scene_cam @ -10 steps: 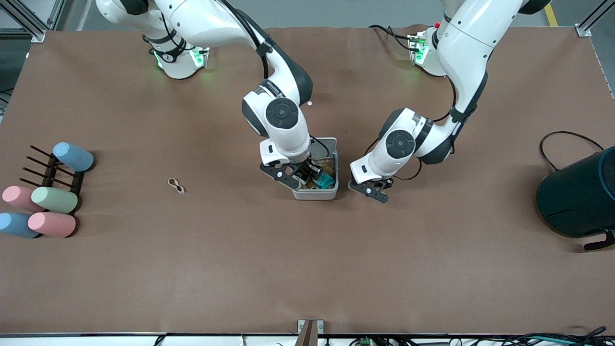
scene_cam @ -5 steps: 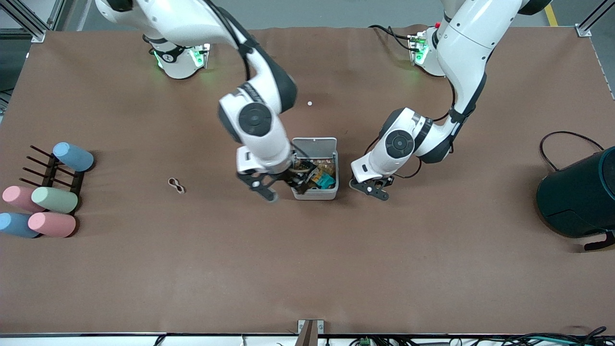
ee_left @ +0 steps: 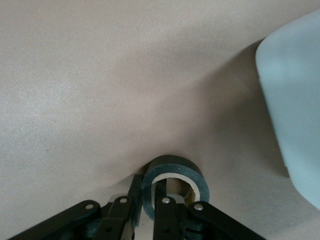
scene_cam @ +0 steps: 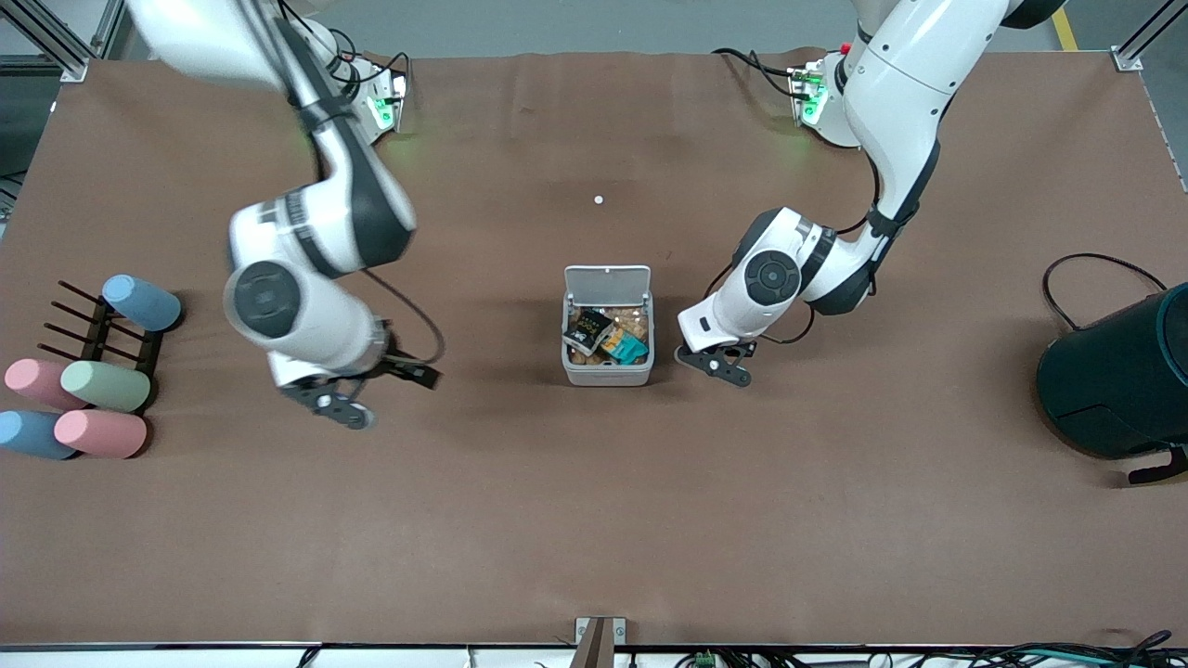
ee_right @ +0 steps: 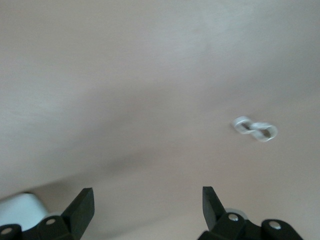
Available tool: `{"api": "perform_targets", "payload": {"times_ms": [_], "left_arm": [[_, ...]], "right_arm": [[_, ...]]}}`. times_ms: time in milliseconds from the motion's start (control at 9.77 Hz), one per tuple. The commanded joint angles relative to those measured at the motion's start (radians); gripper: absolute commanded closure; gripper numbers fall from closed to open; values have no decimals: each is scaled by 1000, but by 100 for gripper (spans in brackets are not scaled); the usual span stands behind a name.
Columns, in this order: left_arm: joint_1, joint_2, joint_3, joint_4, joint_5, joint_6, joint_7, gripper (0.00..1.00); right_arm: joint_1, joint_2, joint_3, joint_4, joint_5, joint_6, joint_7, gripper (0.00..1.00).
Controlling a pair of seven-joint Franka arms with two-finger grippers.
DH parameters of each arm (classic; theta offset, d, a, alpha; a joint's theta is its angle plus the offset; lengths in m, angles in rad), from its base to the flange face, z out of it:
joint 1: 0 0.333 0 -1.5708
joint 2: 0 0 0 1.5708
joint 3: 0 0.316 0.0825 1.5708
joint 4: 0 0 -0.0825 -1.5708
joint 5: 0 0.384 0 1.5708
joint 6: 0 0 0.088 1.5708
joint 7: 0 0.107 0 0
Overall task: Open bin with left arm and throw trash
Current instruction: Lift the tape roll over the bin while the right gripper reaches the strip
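Note:
The white bin [scene_cam: 607, 375] stands open mid-table, its lid [scene_cam: 608, 279] raised. Inside lie a black snack packet [scene_cam: 587, 327] and other wrappers. My left gripper [scene_cam: 719, 365] is low beside the bin, toward the left arm's end of the table. In the left wrist view the left gripper [ee_left: 147, 194] is shut on the wall of the dark tape roll [ee_left: 172, 170], one finger inside its tan core, with the bin's wall [ee_left: 295, 100] close by. My right gripper [scene_cam: 371, 390] hangs open and empty toward the right arm's end. The right wrist view shows the right gripper [ee_right: 147, 200] and the white figure-eight band [ee_right: 255, 129] on the table ahead of it.
A dark rack with several pastel cylinders [scene_cam: 93, 380] lies at the right arm's end of the table. A large dark teal round container [scene_cam: 1118, 380] with a black cable sits at the left arm's end. A tiny white dot [scene_cam: 599, 199] lies farther from the camera than the bin.
My right arm has swung out of the bin toward the right arm's end, gripper open, and now covers the band in the front view. The left arm has stayed beside the bin.

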Motion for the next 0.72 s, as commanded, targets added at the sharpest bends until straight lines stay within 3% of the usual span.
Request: {"api": "perform_targets", "payload": {"times_ms": [0,307,409,614], "left_arm": [[9,-81,-8,22,18,-50,-5,100],[-15,-94,-17,352,-35,-441,-41,100],[-38,-80,-17,386,-58,-448,-87,100],[-87,-46,-16,403,-51,-442,-150,100]], "right_arm": [[-90,-119,19,-251,1,148,-235,2],[-145,-132,19,-555,0,613,-478,1],[-151,-127,17,-597,0,690,-525,1],[-162,-88,17,-599,-8,720,-588,1]]}}
